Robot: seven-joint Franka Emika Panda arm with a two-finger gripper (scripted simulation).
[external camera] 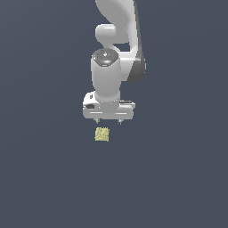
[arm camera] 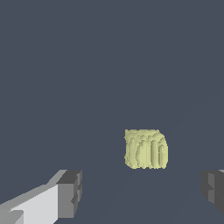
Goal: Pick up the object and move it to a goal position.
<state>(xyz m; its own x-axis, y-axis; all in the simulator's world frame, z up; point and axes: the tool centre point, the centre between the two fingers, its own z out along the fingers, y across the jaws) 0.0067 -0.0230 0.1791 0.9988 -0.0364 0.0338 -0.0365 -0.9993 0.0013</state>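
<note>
The object (external camera: 102, 134) is a small pale yellow-green block with a bumpy surface, lying on the dark floor. My white gripper (external camera: 108, 121) hangs pointing down just behind and above it in the exterior view, slightly toward that view's right. In the wrist view the object (arm camera: 145, 148) lies ahead of the gap between my two dark fingertips (arm camera: 72, 194), not between them. My gripper (arm camera: 142, 190) is open and holds nothing. The two fingers stand far wider apart than the block.
The floor (external camera: 178, 178) is a flat, plain dark blue-grey surface all around. The white arm (external camera: 116, 40) rises behind the gripper toward the top of the exterior view. No goal marker shows.
</note>
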